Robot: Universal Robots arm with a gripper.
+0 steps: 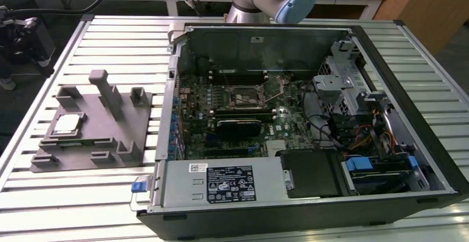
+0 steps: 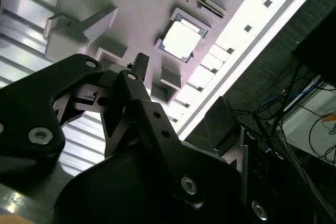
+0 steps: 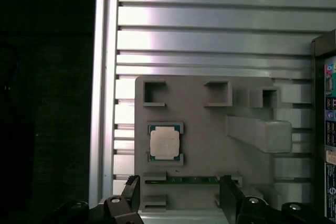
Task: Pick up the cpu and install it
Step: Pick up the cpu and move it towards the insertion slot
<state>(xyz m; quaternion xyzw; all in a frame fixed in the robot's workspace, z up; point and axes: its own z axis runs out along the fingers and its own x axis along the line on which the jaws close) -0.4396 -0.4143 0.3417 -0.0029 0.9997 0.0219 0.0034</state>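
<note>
Hovering my gripper [image 3: 181,195], its fingers [image 3: 230,198] spread and holding nothing, over the grey fixture [image 3: 210,129] on the tabletop [image 3: 210,35], I find the cpu [image 3: 165,144] lying flat in its square pocket just beyond the fingertips, nearly in line with the gap between them.

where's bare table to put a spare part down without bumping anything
Bare ribbed table lies between the grey fixture and the near edge, and again beyond the fixture toward the far edge. A narrower strip runs along the exterior view's right of the computer case. Crowded: the fixture, with its posts and the cpu, and the case's inside.
</note>
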